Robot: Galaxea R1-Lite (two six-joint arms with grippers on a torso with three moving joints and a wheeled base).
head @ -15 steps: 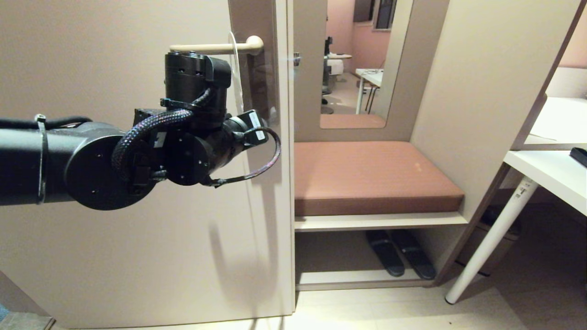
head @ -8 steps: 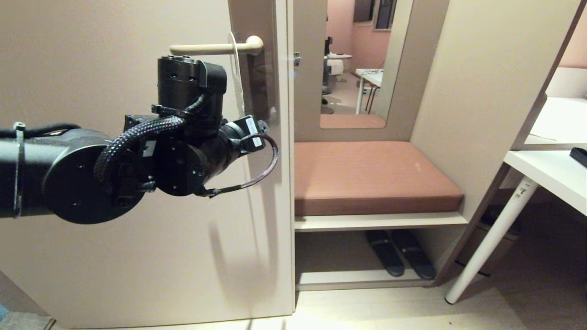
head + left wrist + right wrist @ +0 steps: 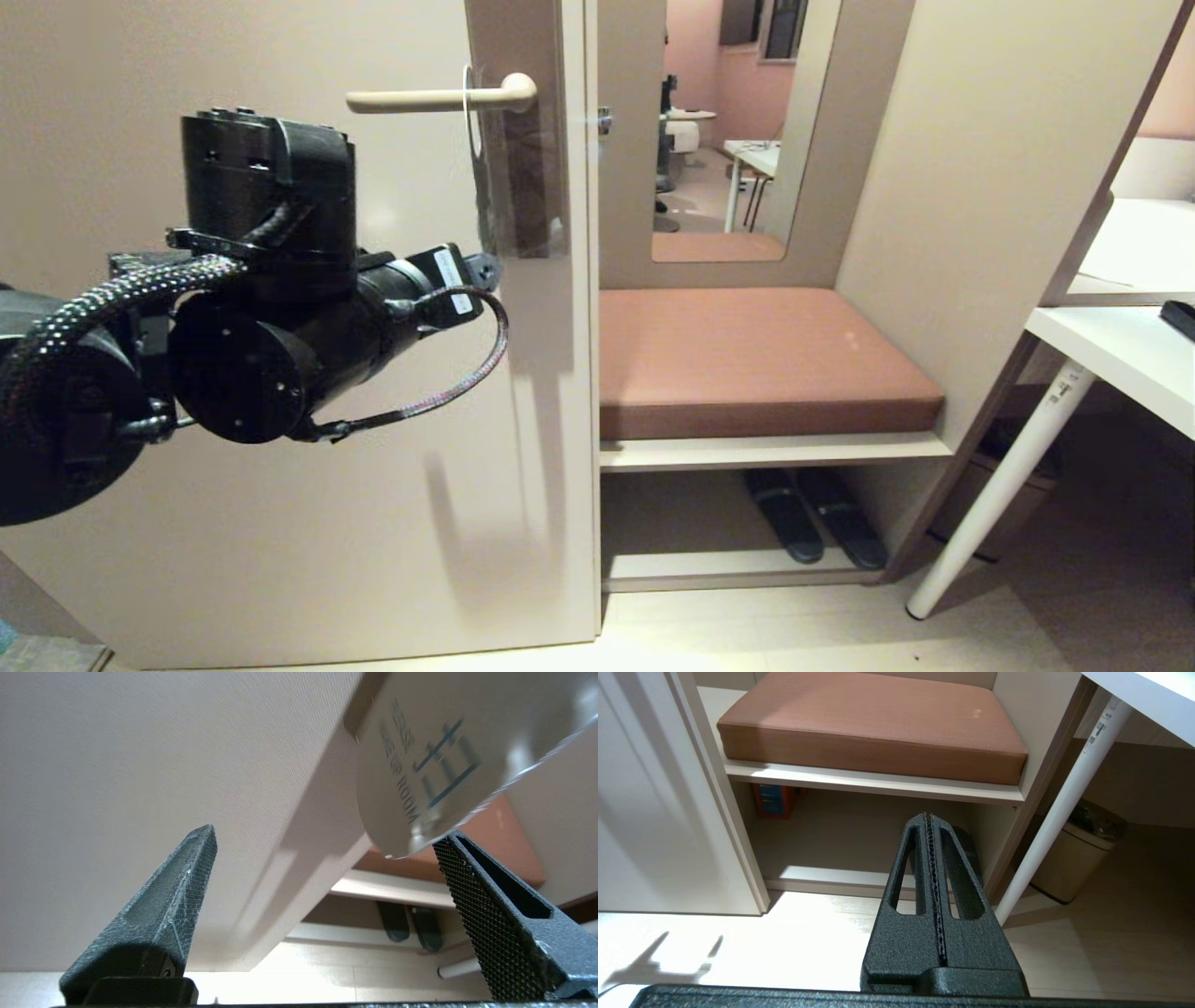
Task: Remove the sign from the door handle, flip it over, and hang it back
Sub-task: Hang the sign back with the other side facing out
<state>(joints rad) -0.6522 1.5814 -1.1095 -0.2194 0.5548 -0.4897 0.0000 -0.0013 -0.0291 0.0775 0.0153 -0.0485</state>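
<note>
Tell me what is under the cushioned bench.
Under the bench is an open shelf holding a pair of dark slippers. The right wrist view also shows a red and blue box at the back corner. The right gripper covers part of the slippers there.

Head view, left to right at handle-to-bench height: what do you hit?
Black left arm and its gripper → slim beige door handle → thin sign hanging edge-on from it → tall wall mirror → brown bench cushion → white table leg.
</note>
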